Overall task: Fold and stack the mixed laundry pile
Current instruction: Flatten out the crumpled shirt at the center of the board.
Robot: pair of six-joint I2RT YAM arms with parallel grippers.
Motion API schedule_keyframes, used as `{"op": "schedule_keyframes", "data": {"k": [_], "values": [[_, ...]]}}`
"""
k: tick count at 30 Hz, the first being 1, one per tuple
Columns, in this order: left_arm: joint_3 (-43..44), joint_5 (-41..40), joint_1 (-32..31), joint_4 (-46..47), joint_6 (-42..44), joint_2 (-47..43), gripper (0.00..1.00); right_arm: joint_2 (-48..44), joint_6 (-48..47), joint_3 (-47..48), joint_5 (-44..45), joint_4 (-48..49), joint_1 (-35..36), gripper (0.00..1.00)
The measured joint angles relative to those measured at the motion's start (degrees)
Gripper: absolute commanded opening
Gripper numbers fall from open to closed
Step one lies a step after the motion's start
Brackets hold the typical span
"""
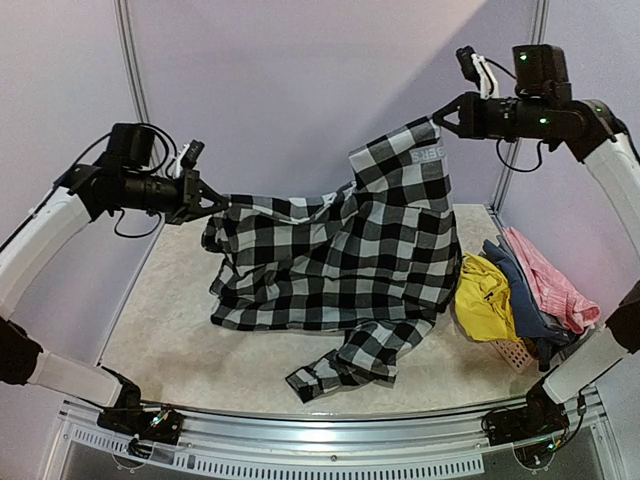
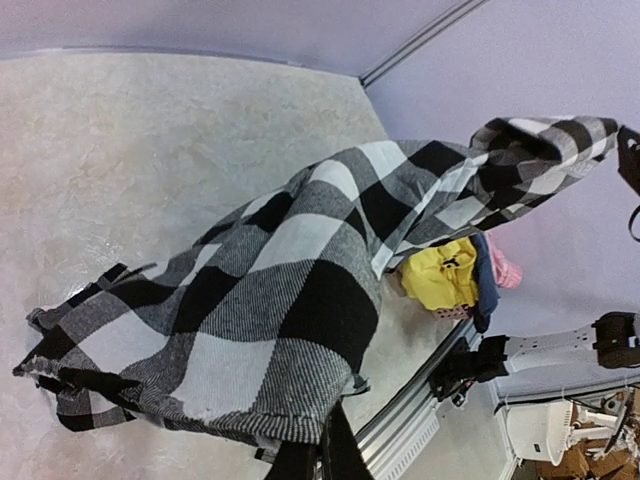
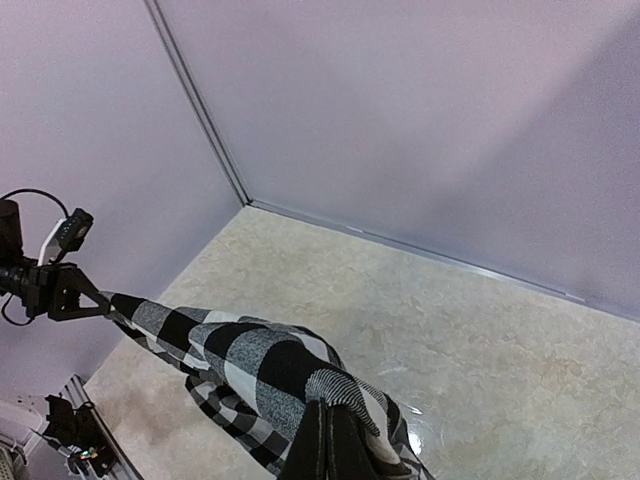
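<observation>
The checked shirt (image 1: 340,250) is held aloft, pinched between the closed left gripper (image 1: 218,203) and right gripper (image 1: 437,118) — nothing folded yet (other garments (image 1: 483,295) left heaped).

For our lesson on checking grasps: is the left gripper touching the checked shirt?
Touching. The top external view shows the left gripper shut on an edge of the checked shirt, and the cloth hangs stretched from its fingertips.

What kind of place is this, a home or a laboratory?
Most likely a laboratory test cell: bare lilac partition walls, a table edged by a metal rail, the left arm and right arm bolted there.
</observation>
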Motion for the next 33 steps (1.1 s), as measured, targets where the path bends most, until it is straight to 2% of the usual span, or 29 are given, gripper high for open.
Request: {"op": "schedule_keyframes", "data": {"k": [7,15,19,26,29,33], "values": [[10.1,0.5,-0.1,-8.0,-1.6,-6.6,0.0,-10.5,-0.7,-2.3,-6.5,2.4,0.0,0.0],[24.5,5.9,-0.1,-13.6,-3.9,-9.3,0.0,-17.2,0.0,-0.7,-14.6,6.1,0.0,0.0],[29.4,9.8,-0.1,-11.7,-7.6,-10.3,0.0,-19.0,0.1,1.7,-17.6,7.5,0.0,0.0],[31.5,15.8,-0.2,-0.2,-17.1,-11.6,0.0,-21.5,0.6,6.6,-21.3,9.2,0.0,0.0],[33.4,16.4,-0.1,2.6,-18.8,-10.3,0.0,-22.2,0.6,7.4,-19.8,10.2,0.0,0.0],[36.3,11.2,0.7,-0.8,-17.0,-5.2,0.0,-20.6,0.7,7.5,-7.4,10.5,0.0,0.0]]}}
